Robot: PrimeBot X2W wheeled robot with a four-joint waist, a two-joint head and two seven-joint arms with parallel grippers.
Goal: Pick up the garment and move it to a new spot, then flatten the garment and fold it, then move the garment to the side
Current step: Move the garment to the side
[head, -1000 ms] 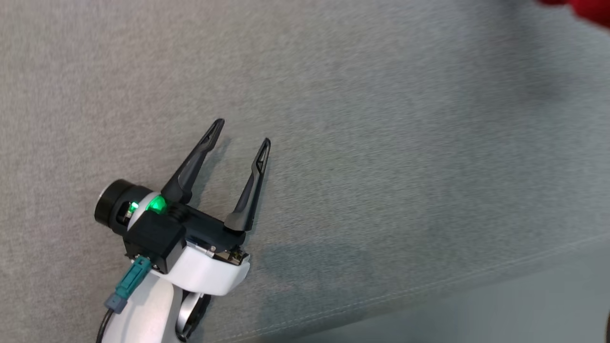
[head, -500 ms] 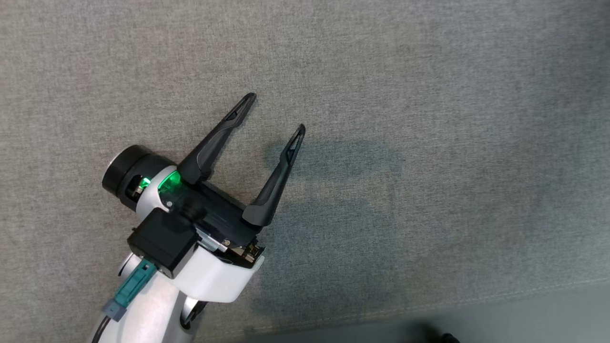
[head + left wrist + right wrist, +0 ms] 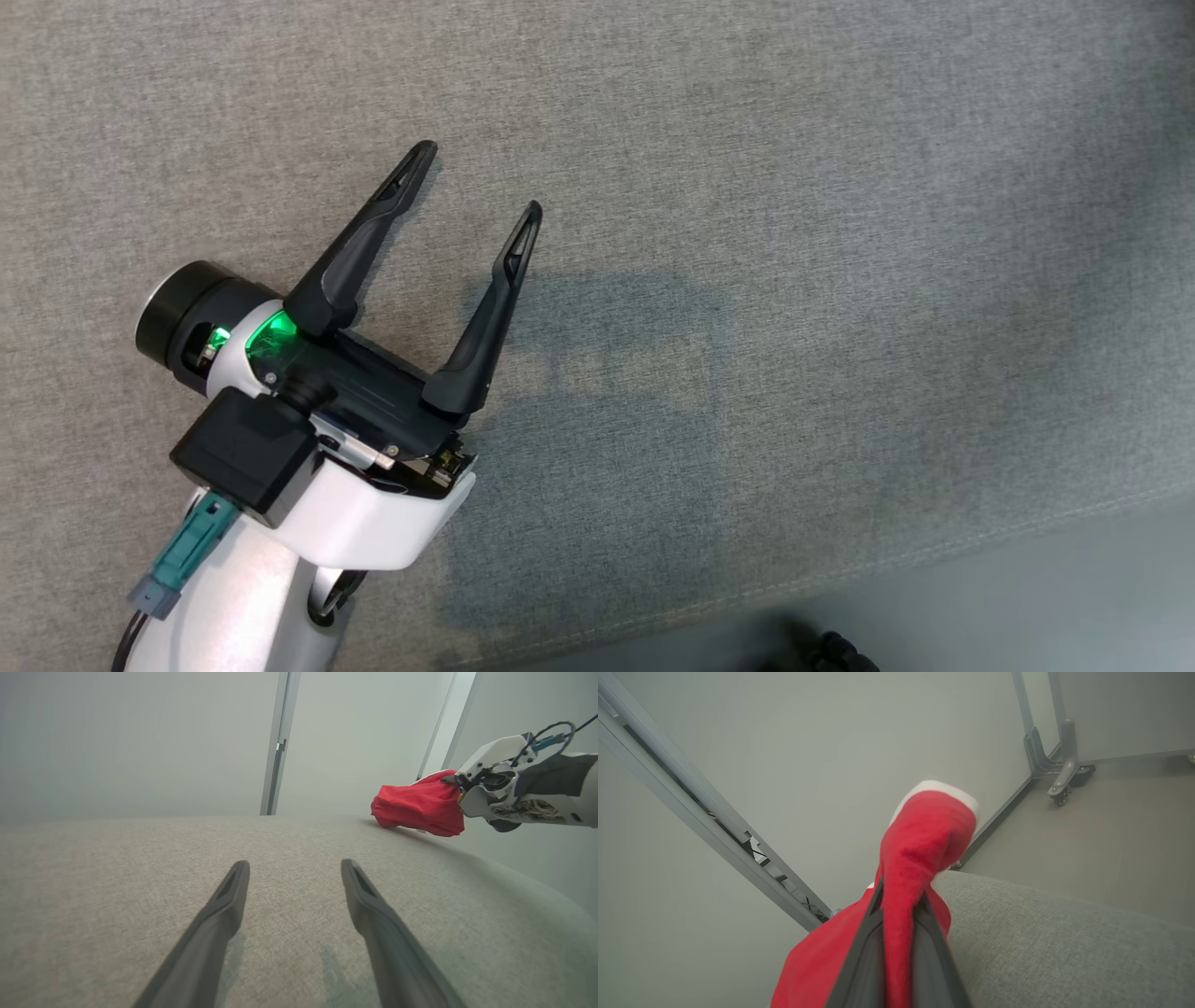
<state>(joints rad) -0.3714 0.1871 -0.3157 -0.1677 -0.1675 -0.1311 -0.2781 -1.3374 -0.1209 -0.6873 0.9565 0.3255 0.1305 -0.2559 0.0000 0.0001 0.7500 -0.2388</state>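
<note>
Spreading its two fingers wide with nothing between them, the left gripper [image 3: 479, 179] sits low over the grey fabric surface [image 3: 840, 233]. The right gripper [image 3: 901, 893] is clamped tight on the red garment [image 3: 924, 830], cloth bunched between and beyond its fingertips, well ahead and right of the left gripper

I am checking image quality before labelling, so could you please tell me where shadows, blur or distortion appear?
Head view: even light, the left gripper casts a soft blocky shadow on the grey cushion. Left wrist view: wide-angle lens bows the cushion's far edge. Right wrist view: the red garment and right gripper look slightly soft up close.
</note>
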